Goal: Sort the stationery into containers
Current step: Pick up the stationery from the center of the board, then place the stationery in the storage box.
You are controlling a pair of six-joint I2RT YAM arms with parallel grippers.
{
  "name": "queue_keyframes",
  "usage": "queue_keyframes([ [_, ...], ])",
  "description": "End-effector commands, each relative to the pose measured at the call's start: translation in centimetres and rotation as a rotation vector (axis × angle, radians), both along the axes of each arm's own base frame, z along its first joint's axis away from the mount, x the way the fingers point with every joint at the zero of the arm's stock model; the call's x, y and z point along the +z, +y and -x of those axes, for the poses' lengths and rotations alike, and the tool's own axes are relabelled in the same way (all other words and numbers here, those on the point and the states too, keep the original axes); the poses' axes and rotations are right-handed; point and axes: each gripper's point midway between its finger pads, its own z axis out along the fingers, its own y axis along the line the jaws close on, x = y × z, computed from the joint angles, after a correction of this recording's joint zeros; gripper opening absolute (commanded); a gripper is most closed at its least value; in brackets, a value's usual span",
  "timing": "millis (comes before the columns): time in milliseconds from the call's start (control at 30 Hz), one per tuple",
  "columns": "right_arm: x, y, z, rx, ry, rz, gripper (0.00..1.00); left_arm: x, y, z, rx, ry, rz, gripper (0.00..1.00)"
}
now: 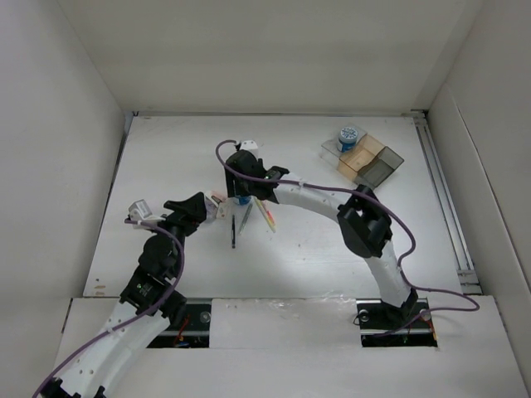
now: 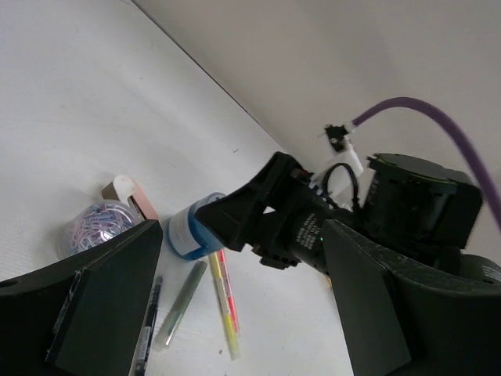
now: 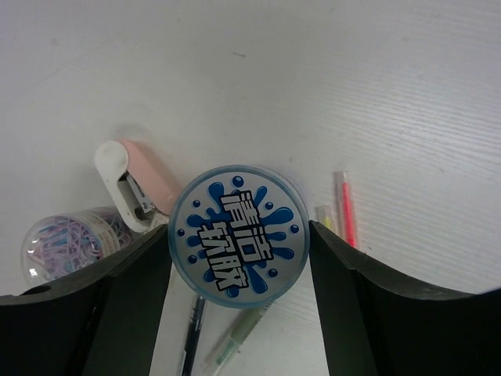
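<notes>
snugly, right pincer (image 3: 237,235) clasps blue roll (image 3: 239,244), pens (image 3: 347,207) just beside.

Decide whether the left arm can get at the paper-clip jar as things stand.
Probably yes: the open left gripper sits well above the paper-clip jar, nothing covering it, though the right gripper on the blue roll works close by.

A robotics lab: white table (image 1: 178,153) boxed by plain walls (image 1: 265,50), two robot arms (image 1: 314,197) mounted.

There are two blue round tubs (image 3: 239,239), two dark or grey pens (image 2: 182,304), two slim yellow-and-pink pens (image 2: 223,309), one stapler (image 3: 137,184), one paper-clip jar (image 2: 98,227) and one tray (image 1: 383,170).
</notes>
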Motion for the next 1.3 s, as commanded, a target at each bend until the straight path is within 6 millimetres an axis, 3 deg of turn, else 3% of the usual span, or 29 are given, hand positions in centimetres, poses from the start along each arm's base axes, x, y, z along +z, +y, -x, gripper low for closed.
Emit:
queue_keyframes([
  [0,12.9,-1.5,-2.9,-0.084,-0.196,-0.255,0.56,0.4,-0.5,-0.2,-0.020,-0.022,-0.001,0.80],
  [100,15.6,-6.6,-5.9,-0.192,-0.228,-0.294,0.56,0.2,-1.1,-0.5,-0.043,-0.003,-0.021,0.80],
  [133,15.0,-10.1,-7.9,-0.267,-0.228,-0.264,0.56,-0.1,-1.1,-0.6,-0.043,0.007,-0.027,0.80],
  [167,16.1,-11.9,-8.8,-0.313,-0.248,-0.280,0.54,-0.5,-1.2,-0.7,-0.044,0.018,-0.042,0.80],
  [200,15.2,-15.5,-10.6,-0.393,-0.239,-0.258,0.54,-0.3,-1.6,-1.0,-0.057,0.023,-0.045,0.80],
  [233,15.6,-16.0,-10.4,-0.406,-0.250,-0.256,0.54,-0.7,-1.9,-1.0,-0.071,0.036,-0.052,0.80],
  [267,15.1,-19.5,-12.1,-0.474,-0.252,-0.240,0.54,-0.4,-2.1,-1.2,-0.081,0.032,-0.059,0.80],
  [333,15.4,-23.1,-13.3,-0.558,-0.255,-0.241,0.54,-1.2,-2.7,-1.6,-0.095,0.070,-0.079,0.80],
  [367,15.3,-26.1,-14.4,-0.608,-0.259,-0.239,0.54,-1.1,-2.9,-1.7,-0.105,0.074,-0.081,0.80],
  [467,15.1,-29.2,-16.0,-0.646,-0.244,-0.245,0.54,-1.7,-3.4,-2.1,-0.117,0.102,-0.096,0.80],
  [500,15.2,-31.1,-16.7,-0.672,-0.237,-0.245,0.54,-1.9,-3.5,-2.2,-0.118,0.111,-0.101,0.80],
  [567,13.9,-31.9,-17.5,-0.656,-0.205,-0.245,0.54,-2.0,-3.9,-2.3,-0.136,0.111,-0.109,0.80],
  [733,12.7,-34.6,-19.1,-0.675,-0.179,-0.234,0.53,-1.5,-4.2,-2.5,-0.145,0.089,-0.097,0.80],
  [1000,9.1,-33.5,-18.2,-0.639,-0.110,-0.223,0.53,-1.9,-4.4,-2.5,-0.155,0.096,-0.100,0.80],
  [1267,7.9,-34.3,-17.0,-0.680,-0.088,-0.201,0.52,-1.9,-4.4,-2.3,-0.163,0.088,-0.095,0.80],
])
